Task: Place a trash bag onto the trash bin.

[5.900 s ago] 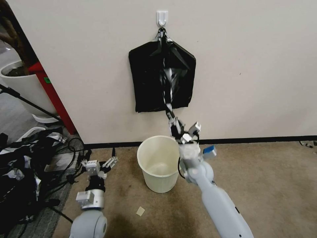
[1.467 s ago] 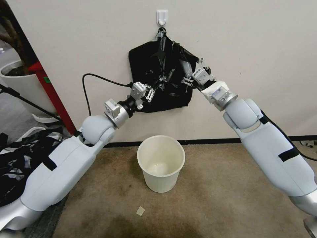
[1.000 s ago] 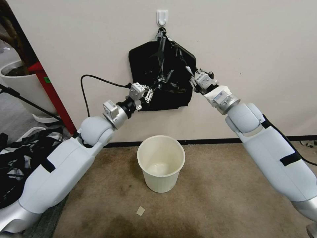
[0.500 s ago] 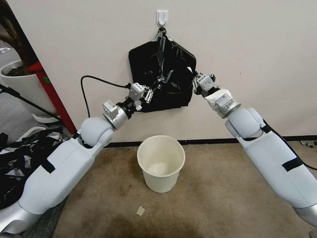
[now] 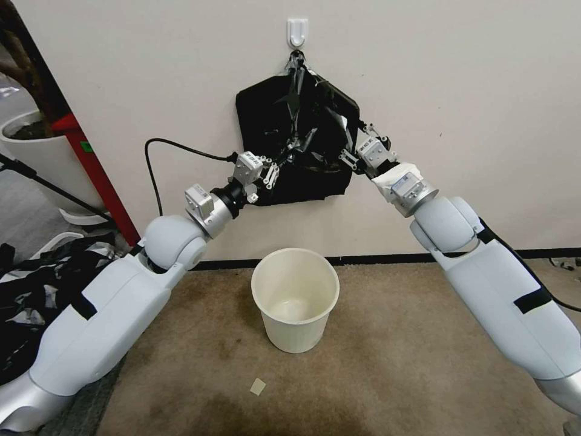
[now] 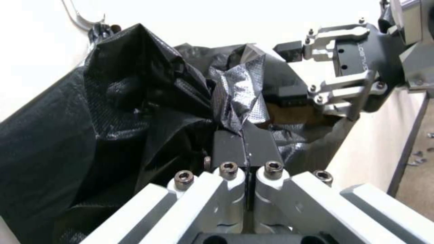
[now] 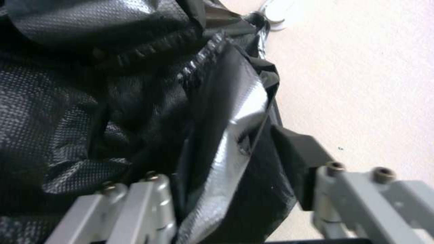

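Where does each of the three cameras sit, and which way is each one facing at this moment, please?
Head view: on the robot's head, facing forward and down at the wall, trash bin and both arms.
Left wrist view: on the left arm, facing the trash bag pinched by the shut left gripper, with the open right gripper beyond.
Right wrist view: on the right arm, facing the bag along its open fingers.
All share the bag.

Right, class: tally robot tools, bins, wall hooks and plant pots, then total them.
Tools: 2 (left tool shut on the trash bag, right tool open)
Trash bin: 1
Wall hook: 1
Plant pot: 1
Total: 5
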